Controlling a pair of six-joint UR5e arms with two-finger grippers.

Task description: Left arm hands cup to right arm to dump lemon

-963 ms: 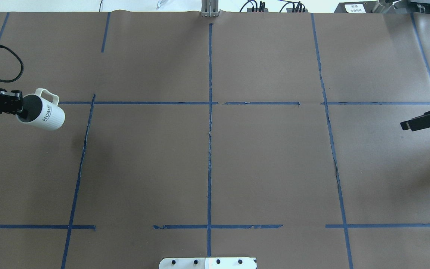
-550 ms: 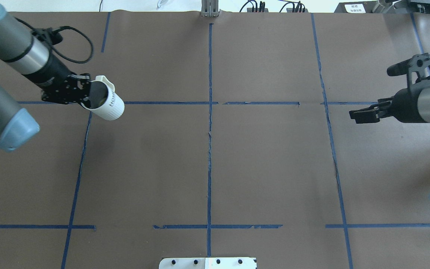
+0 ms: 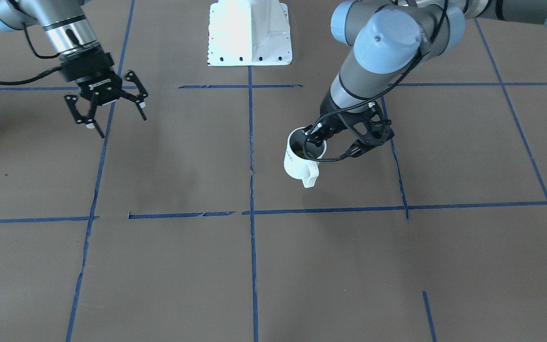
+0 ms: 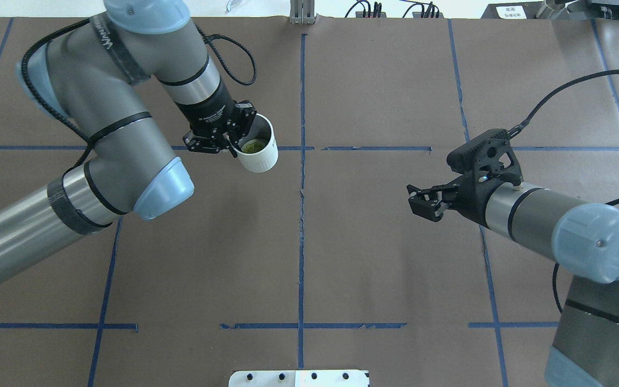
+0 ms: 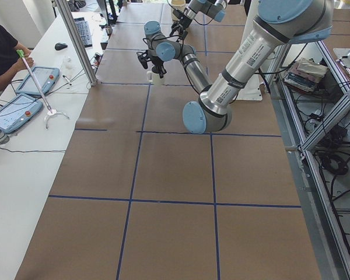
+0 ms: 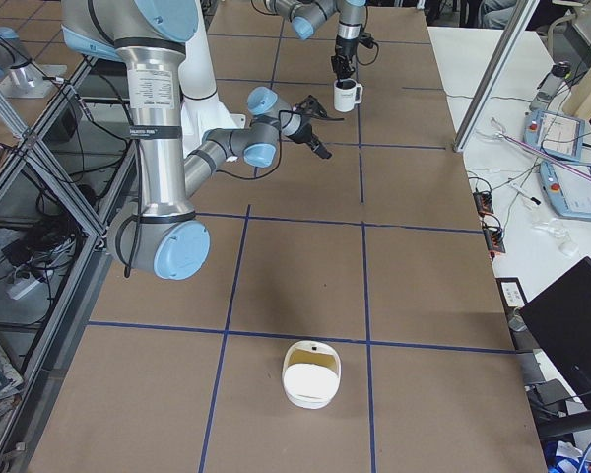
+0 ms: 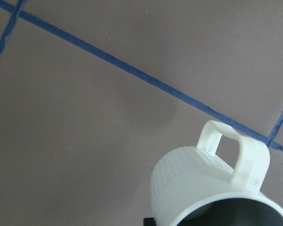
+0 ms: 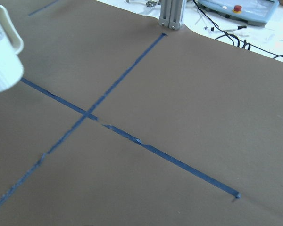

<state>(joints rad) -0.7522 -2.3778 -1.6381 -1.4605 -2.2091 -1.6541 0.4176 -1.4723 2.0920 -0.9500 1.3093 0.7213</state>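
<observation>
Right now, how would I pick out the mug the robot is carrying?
Look at the brown table gridded with blue tape, then follow the left arm wrapped in black cable down to its fingers. They pinch the rim of a small white ribbed mug with a squared handle and something yellow-green inside; the right arm carries nothing.

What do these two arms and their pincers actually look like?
Both the left arm and right arm are silver-grey tubes with light-blue joint caps and black bands. The left pincer is black, with a braided black cable looping beside it. The right pincer is black, a thin open linkage with small white bits near its black tips.
</observation>
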